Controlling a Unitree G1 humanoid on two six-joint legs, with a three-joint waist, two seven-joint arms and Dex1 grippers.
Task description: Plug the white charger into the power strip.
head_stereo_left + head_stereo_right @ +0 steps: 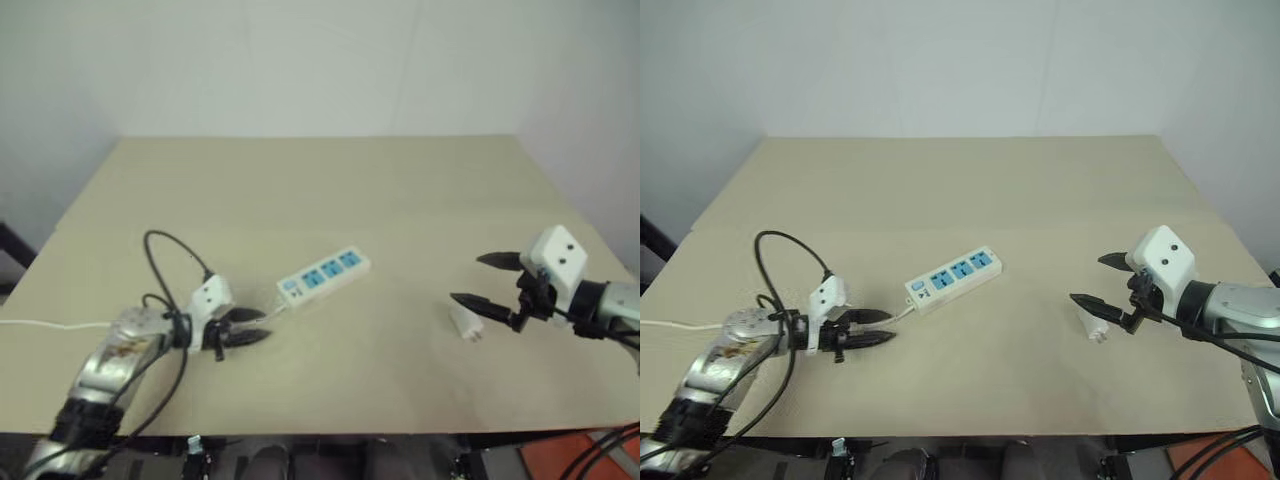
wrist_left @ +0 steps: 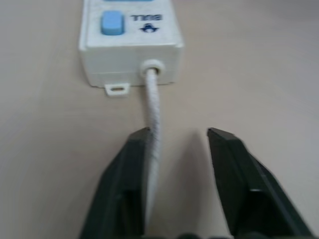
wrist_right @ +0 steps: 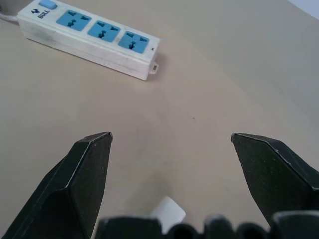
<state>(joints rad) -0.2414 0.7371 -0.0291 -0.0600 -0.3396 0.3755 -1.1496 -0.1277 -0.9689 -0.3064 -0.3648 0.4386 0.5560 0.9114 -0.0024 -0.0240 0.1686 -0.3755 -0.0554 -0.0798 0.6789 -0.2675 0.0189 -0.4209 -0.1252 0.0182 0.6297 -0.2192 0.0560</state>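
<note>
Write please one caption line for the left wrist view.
Open left hand straddling the cord at the power strip's switch end.

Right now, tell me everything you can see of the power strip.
The power strip is a long flat white bar, plastic by its look, lying flat and slanted on the tan table. It has three blue socket faces, all empty, and a blue switch with a dark logo at its near end. A thin white cord leaves that end and runs between the open left gripper fingers, against one. A small mounting tab shows at each end.
</note>
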